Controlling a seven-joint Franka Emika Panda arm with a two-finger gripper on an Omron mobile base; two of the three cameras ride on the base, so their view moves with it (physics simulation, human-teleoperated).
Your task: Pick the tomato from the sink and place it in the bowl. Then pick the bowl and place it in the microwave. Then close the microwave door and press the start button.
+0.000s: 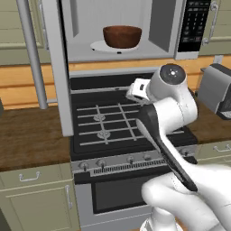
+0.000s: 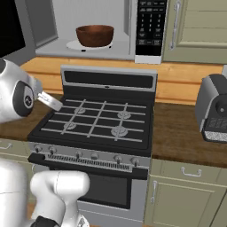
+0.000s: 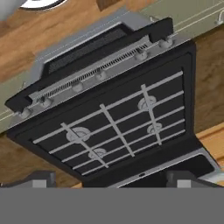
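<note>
Open pincer over stove; bowl in microwave

Dark reddish-brown bowl on white turntable plate inside open microwave, coffee machine on wooden countertop beside stove

Bowl is showing a smooth, dark reddish-brown surface with a faint wood-like grain, matt rather than glossy. It is sitting on a white, smooth turntable plate. Microwave interior is looking pale and matt; its frame is reading as brushed silver-grey metal, its keypad panel as flat black. Stove top is appearing matt black, with grey metal grates and dull metal knobs. Countertop is looking like dark wood — visible grain, low sheen. Backsplash is showing lighter, warmer wood. Cabinets are looking painted, matt — metal handles. Coffee machine is appearing grey and satin.
</note>
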